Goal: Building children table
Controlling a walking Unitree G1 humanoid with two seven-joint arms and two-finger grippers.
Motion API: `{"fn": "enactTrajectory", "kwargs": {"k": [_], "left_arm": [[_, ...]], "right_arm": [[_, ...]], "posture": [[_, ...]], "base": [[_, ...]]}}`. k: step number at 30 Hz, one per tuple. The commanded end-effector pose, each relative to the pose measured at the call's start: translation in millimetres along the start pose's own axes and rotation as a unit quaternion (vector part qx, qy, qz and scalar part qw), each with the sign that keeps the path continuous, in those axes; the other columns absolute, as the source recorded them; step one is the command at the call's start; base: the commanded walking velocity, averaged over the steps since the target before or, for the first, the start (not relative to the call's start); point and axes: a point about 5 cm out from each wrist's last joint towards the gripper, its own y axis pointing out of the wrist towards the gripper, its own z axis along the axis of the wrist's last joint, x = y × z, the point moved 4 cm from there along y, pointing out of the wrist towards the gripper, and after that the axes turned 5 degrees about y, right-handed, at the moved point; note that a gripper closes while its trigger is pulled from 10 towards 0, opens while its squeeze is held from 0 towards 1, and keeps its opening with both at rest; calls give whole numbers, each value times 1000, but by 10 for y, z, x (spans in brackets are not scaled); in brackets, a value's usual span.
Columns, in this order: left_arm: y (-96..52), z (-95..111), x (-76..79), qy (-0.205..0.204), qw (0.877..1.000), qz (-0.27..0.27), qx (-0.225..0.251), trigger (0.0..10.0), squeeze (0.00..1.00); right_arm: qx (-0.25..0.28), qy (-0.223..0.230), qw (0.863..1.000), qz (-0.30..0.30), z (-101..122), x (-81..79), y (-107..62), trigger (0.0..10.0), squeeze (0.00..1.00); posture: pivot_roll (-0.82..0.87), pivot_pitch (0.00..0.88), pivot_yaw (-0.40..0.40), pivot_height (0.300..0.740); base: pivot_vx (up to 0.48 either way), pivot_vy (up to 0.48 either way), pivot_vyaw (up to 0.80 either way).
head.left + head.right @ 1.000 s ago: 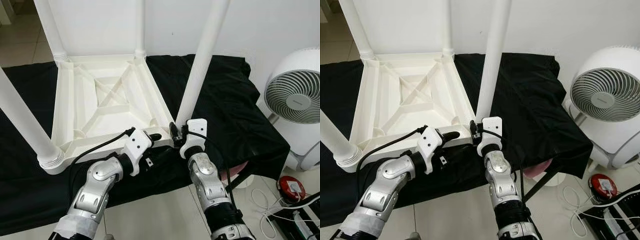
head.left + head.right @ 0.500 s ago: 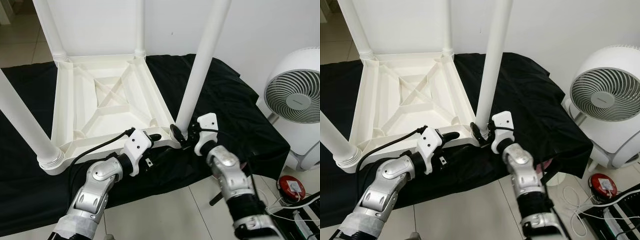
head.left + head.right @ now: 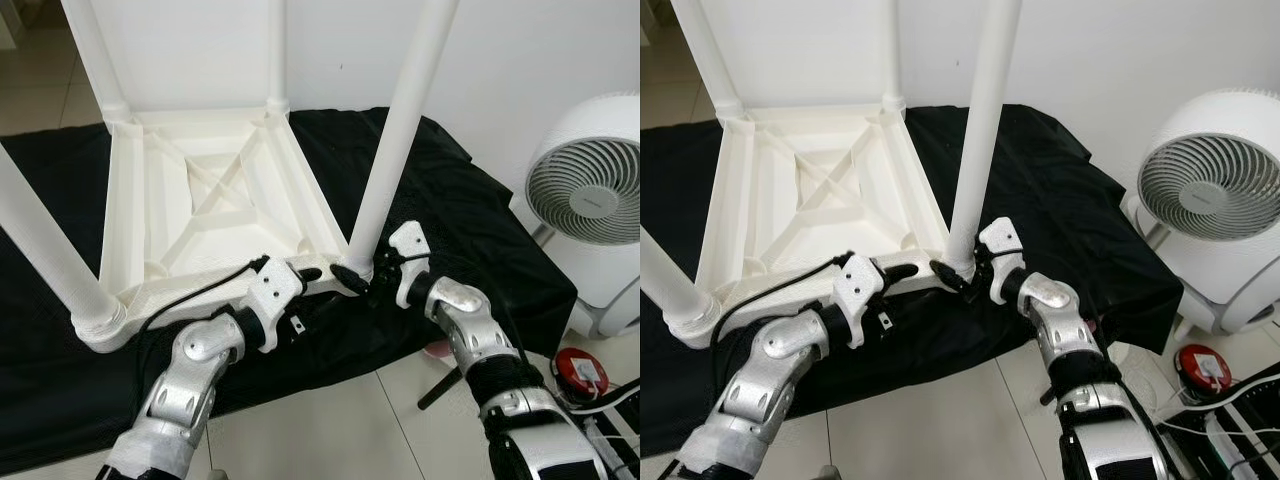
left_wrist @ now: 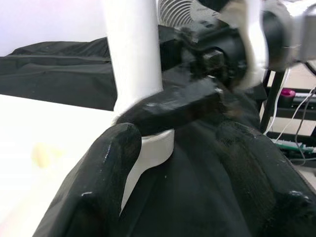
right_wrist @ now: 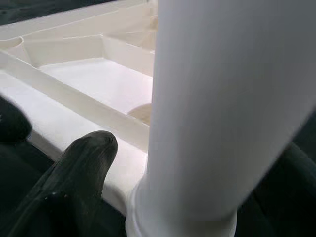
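Upturned white plastic table (image 3: 210, 190) looks light, stiff, slick; right gripper (image 3: 362, 280) spread round near-right leg (image 3: 400, 130) base, best hold; left gripper (image 3: 312, 273) spread over near rim.

The small white plastic table (image 3: 210, 200) lies upside down on a black cloth, so its ribbed underside with a cross shape faces up. Four round white plastic legs (image 3: 400, 130) stand up from its corners, pointing at the ceiling. The near right leg sits in its corner socket, leaning a little.
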Motion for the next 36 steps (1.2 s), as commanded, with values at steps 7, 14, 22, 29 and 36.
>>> {"fn": "enactTrajectory", "kwargs": {"k": [7, 14, 22, 29, 36], "left_arm": [[17, 21, 56, -3, 1000, 3, 0, 10000, 0], [-4, 7, 117, -6, 1000, -10, -2, 10000, 0], [-6, 11, 121, -7, 1000, -13, -2, 10000, 0], [-15, 1, 130, -9, 1000, -12, -4, 10000, 0], [-11, 4, 156, -11, 1000, -14, -4, 10000, 0]], "right_arm": [[-23, -8, 999, 38, -34, -8, 55, 1608, 0], [-40, -10, 998, 56, -71, 13, 43, 0, 0], [-33, 16, 999, 17, -145, 91, -19, 10000, 0], [-18, 9, 999, -49, -173, 128, -17, 10000, 0], [12, 14, 994, -105, -164, 81, -5, 10000, 0]], "posture": [[0, 0, -65, 740], [-3, 0, -59, 740], [-6, 0, -58, 740], [-10, 0, -63, 740], [-17, 0, -61, 740]], "base": [[0, 0, 0], [0, 0, 0], [0, 0, 0], [0, 0, 0], [0, 0, 0]]}}
